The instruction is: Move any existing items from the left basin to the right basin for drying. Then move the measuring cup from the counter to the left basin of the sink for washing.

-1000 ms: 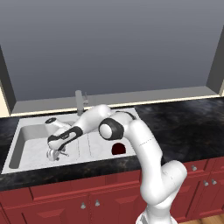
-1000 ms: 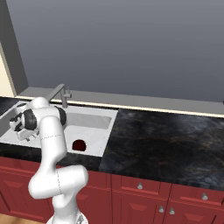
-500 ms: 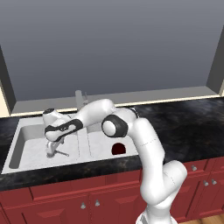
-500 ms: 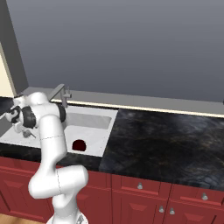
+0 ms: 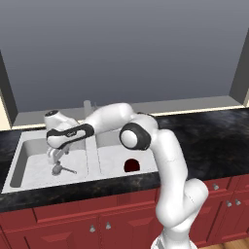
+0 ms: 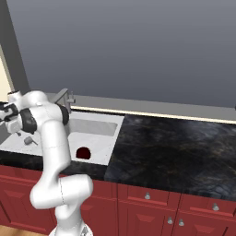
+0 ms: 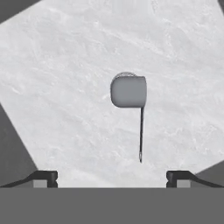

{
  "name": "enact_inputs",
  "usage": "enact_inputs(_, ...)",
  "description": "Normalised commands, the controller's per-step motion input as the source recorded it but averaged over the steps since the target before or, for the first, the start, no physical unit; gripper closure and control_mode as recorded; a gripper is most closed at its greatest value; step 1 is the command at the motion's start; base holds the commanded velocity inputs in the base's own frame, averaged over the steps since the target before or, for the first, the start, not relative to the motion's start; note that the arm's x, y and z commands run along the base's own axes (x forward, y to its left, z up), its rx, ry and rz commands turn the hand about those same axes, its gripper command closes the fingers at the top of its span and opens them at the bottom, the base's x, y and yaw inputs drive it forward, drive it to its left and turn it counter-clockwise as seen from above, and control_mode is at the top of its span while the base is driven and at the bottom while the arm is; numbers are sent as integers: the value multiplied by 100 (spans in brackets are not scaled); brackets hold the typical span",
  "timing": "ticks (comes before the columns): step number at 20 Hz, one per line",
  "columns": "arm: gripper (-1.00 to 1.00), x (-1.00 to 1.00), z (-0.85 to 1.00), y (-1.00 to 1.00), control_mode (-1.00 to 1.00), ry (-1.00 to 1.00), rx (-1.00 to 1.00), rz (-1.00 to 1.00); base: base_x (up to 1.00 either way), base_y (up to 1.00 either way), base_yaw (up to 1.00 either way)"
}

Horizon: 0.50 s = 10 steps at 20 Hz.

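The measuring cup (image 7: 128,91) is seen lying on its side on the floor of the left basin (image 5: 29,151), its thin handle pointed back toward the gripper (image 7: 111,177); the jaws are spread wide above it and nothing is held; a dark red object (image 5: 131,165) rests in the right basin (image 5: 116,141); little appears left to go wrong, though the cup could be nudged along the basin floor if the hand were lowered.

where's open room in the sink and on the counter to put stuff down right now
The right basin is bare except for the dark red object near its front. The counter right of the sink is one wide free stretch. The left basin is mostly free, but the measuring cup lies there and the open gripper hangs just above it.
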Motion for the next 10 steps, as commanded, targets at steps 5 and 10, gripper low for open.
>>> enact_inputs(5, -100, -67, 25, -16, -100, 0, 4, -1, 0, 0, 0)
enact_inputs(10, -100, -60, 33, -24, -100, -3, 3, -3, 0, 0, 0)
